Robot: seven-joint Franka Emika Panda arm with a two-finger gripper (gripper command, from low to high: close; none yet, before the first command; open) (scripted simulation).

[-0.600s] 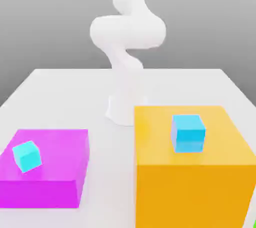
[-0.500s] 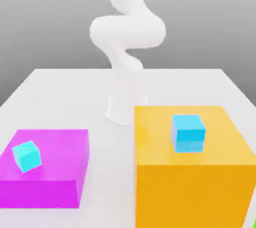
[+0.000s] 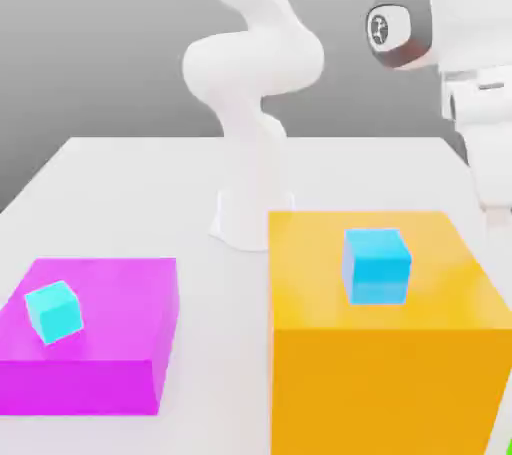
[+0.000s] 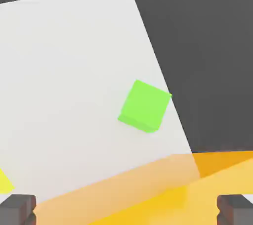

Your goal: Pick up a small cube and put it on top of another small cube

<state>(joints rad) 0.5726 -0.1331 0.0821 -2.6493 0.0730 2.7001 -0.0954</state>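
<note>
One small cyan cube (image 3: 53,310) lies tilted on a low magenta block (image 3: 110,343) at the exterior view's left. Another small cyan cube (image 3: 377,265) stands on top of a tall orange block (image 3: 385,373) at the exterior view's right. The arm's white wrist and hand (image 3: 478,103) hang high above the orange block's far right corner, well apart from both cubes. In the hand view my gripper (image 4: 126,209) is open, its dark fingertips (image 4: 18,208) set wide apart with nothing between them, over the orange block's top (image 4: 163,194).
The white table (image 3: 150,193) carries the arm's base (image 3: 240,218) behind the orange block. A green block (image 4: 145,106) sits near the table's edge beyond the orange block. A yellow patch (image 4: 4,183) shows at the picture's border.
The arm has swung round: its wrist and hand have come into the exterior view at the upper right. Neither cube has moved.
</note>
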